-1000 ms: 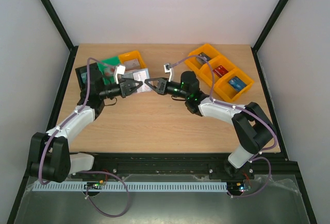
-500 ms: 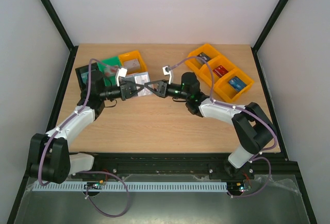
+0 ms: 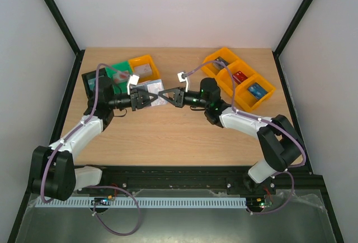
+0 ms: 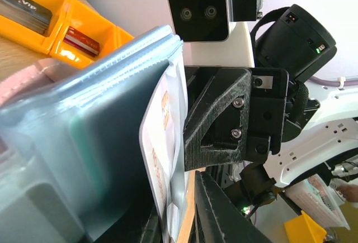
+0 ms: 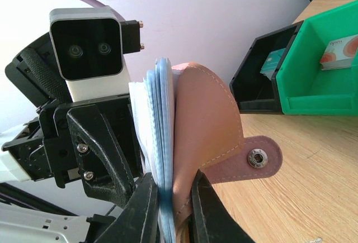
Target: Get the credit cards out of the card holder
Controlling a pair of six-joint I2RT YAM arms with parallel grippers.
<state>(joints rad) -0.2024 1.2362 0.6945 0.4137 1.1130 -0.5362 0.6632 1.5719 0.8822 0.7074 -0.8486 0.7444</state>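
Left claw (image 3: 145, 99) has reached the card holder (image 5: 204, 125) (grip unclear), which right claw (image 3: 168, 95) clamps.

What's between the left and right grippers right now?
The card holder, credit cards in it, bridges left gripper and right gripper; nothing else. Top view shows it.

Most likely a robotics lab test cell: a light wooden table (image 3: 168, 137) boxed in by plain white panels (image 3: 179, 8) and black frame posts (image 3: 56, 14). A left arm (image 3: 81, 131) and right arm (image 3: 246, 121) are bolted to a black rail (image 3: 184, 171), with orange sorting bins (image 3: 241, 99) behind.
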